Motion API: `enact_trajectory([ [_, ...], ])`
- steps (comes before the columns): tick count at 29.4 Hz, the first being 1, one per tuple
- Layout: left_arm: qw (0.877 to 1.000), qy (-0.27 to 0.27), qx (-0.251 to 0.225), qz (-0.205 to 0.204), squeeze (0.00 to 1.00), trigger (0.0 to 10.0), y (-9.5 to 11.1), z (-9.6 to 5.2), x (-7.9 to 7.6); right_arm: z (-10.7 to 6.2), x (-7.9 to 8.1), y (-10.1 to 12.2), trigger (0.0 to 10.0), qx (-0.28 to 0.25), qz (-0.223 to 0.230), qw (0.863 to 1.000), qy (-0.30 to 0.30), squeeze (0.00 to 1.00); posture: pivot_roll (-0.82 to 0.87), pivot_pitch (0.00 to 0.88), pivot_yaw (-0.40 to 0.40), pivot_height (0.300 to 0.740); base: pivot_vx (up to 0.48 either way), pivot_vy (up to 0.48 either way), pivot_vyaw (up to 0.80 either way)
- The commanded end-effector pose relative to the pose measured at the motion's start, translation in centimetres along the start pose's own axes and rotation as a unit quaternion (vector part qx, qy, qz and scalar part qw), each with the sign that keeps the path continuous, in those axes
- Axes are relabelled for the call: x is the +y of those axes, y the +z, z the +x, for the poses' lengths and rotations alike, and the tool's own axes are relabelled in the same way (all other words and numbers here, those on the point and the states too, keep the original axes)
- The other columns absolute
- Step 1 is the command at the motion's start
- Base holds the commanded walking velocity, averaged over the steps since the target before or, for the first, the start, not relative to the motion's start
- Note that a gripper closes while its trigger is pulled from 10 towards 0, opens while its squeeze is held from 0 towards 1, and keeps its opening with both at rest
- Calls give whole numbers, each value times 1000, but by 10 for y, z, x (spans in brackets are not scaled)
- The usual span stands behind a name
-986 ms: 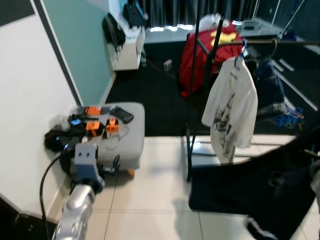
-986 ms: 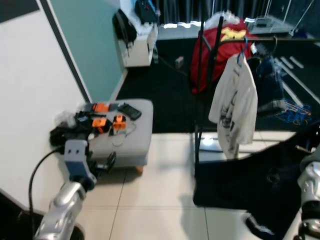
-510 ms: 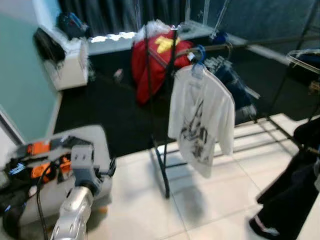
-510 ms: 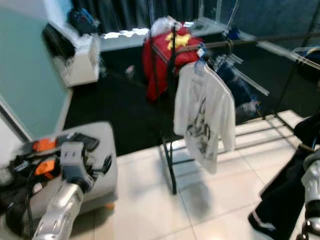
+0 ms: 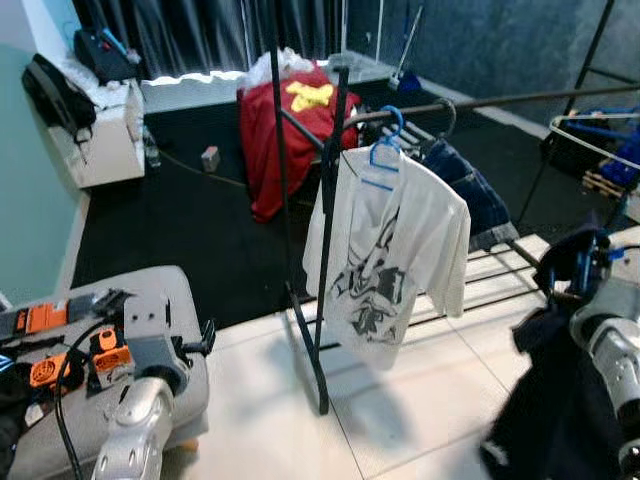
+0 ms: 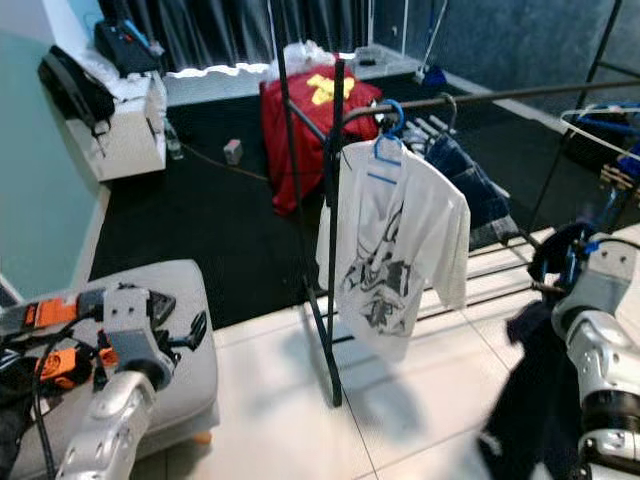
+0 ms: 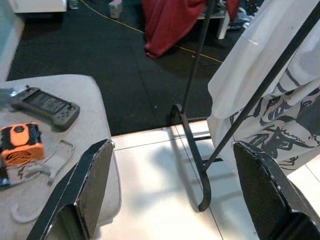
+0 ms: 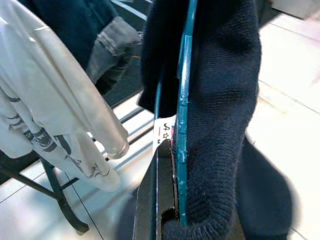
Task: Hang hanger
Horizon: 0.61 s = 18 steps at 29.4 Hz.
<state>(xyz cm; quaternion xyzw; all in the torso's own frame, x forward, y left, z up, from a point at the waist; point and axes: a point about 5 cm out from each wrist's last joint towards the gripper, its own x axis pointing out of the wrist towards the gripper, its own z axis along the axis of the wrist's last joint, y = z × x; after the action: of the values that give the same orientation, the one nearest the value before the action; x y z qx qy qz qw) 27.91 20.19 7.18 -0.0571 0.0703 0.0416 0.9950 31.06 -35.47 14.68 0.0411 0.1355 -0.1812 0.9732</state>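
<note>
While the right gripper (image 8: 167, 200) is holding a teal hanger (image 8: 184, 100) between its two black fingers (image 8: 147, 200), which are closing narrowly on the hanger's thin bar, a dark knitted garment (image 8: 225, 100) is draping over that hanger and hanging down at the near right of the scene, above the white tiled floor (image 5: 400, 410). This garment's weave is looking coarse and soft; a small white tag (image 8: 162, 134) is showing just beside the bar. Ahead of the robot, one black metal clothes rack (image 5: 325, 250) is standing, built of slender round tubes, with its horizontal rail (image 5: 500, 98) running to the right. Hanging on the rail near its left end, one blue plastic hanger (image 5: 385, 150) is carrying a white T-shirt (image 5: 390, 255) with a dark printed graphic. Behind the shirt, one dark blue denim piece (image 5: 475, 195) is hanging on the same rail. Farther back, one red cloth (image 5: 290, 130) with a yellow emblem is draping over something on the dark carpet (image 5: 180, 230).

At the near left, the left gripper (image 7: 175, 190) is hovering with its two flat black fingers (image 7: 95, 185) spreading wide, holding nothing, beside a grey padded stool (image 5: 170, 300). Lying on the stool, three small orange devices (image 5: 108, 350) and one dark handheld controller (image 7: 47, 106) are resting among thin cables.
</note>
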Motion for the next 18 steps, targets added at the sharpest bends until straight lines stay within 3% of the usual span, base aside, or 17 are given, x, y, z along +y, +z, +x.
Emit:
enact_trajectory([
  [1, 1000, 3, 10, -3, 0, 10000, -4, 0, 0, -1, 9, 14, 10000, -25, -20, 999, 32, 0, -219, 0, 46, 740, 0, -446, 0],
  [18, 1000, -9, 15, -2, 0, 10000, -1, 3, -5, -6, 28, 26, 10000, -66, -10, 993, 96, 0, -221, 0, 55, 740, 0, -441, 0],
])
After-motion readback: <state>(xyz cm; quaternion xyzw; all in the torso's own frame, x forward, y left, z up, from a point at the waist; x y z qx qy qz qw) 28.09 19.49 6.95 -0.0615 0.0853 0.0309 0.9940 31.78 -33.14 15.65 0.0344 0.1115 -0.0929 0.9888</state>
